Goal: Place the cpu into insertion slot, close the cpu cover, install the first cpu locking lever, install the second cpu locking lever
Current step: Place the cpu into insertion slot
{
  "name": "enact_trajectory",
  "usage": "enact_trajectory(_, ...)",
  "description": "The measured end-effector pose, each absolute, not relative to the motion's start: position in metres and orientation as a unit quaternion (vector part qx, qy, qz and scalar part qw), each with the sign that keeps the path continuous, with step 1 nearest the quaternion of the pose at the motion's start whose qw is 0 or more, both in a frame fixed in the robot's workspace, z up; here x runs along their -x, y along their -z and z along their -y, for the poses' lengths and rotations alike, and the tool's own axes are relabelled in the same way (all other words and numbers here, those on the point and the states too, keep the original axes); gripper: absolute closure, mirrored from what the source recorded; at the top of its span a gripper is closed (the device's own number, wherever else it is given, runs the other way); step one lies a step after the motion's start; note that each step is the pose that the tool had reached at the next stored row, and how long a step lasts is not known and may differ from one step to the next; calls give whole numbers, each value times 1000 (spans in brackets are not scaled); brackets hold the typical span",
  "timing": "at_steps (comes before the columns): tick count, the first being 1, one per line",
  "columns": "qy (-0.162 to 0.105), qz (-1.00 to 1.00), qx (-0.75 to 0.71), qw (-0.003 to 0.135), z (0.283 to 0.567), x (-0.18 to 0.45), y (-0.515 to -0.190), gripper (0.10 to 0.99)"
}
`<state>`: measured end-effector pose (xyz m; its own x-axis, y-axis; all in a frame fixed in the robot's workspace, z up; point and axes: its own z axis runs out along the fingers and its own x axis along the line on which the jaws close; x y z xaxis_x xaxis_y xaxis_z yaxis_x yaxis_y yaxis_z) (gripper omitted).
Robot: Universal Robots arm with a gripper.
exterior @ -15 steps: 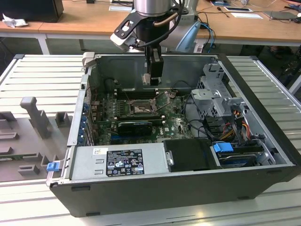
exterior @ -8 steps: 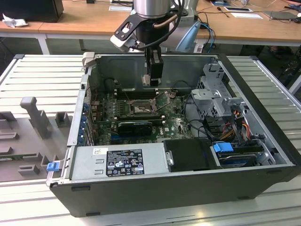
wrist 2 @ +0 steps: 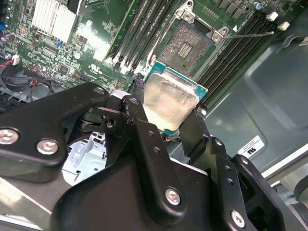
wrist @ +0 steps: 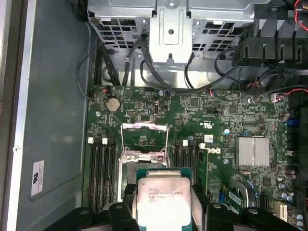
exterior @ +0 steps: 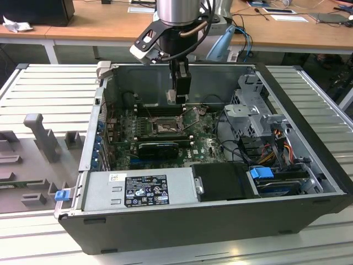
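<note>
Two black fingers (wrist 2: 139, 120) of the gripper (wrist 2: 168, 103) are clamping the cpu (wrist 2: 171, 98) by opposite edges, silvery face showing in both wrist views. The chip is hanging tilted in the air, not seated. It is sitting above the insertion slot (wrist 2: 185, 48) and covering part of it in the first wrist view. The slot is lying open with its dark centre exposed.

Just past it in the first wrist view the cpu cover (wrist: 144, 137) is standing swung back, window frame clear of the socket. One thin locking lever (wrist 2: 248, 33) is lying out across the black memory slots (wrist 2: 231, 53), unlatched.

Around the socket the green circuit board (wrist: 202, 120) is carrying a silver heatsink (wrist: 253, 151). Beyond that, cables are running up to a metal drive cage (wrist: 171, 33).

In the exterior view the gripper (exterior: 179, 95) is reaching down into the open computer case (exterior: 165, 221), above the socket (exterior: 165, 127). The case is resting on a slatted metal table (exterior: 49, 88), with a wooden desk (exterior: 99, 22) behind.
</note>
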<state>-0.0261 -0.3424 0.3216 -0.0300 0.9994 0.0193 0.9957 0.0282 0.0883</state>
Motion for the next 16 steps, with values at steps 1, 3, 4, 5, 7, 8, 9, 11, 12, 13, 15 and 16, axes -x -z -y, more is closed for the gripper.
enact_trajectory(1, -38, -717, -696, 24, 342, 26, -321, 553)
enact_trajectory(3, -38, -717, -696, 24, 342, 26, -320, 553)
enact_trajectory(4, -38, -717, -696, 24, 342, 26, -319, 553)
enact_trajectory(5, -38, -717, -696, 24, 342, 26, -318, 553)
enact_trajectory(7, -38, -717, -696, 24, 342, 26, -317, 553)
enact_trajectory(8, -38, -717, -696, 24, 342, 26, -316, 553)
enact_trajectory(9, -38, -717, -696, 24, 342, 26, -315, 553)
enact_trajectory(11, -38, -717, -696, 24, 342, 26, -311, 553)
enact_trajectory(12, -38, -717, -696, 24, 342, 26, -309, 553)
enact_trajectory(13, -38, -717, -696, 24, 342, 26, -307, 553)
enact_trajectory(15, -38, -717, -696, 24, 342, 26, -302, 553)
enact_trajectory(16, -38, -717, -696, 24, 342, 26, -301, 553)
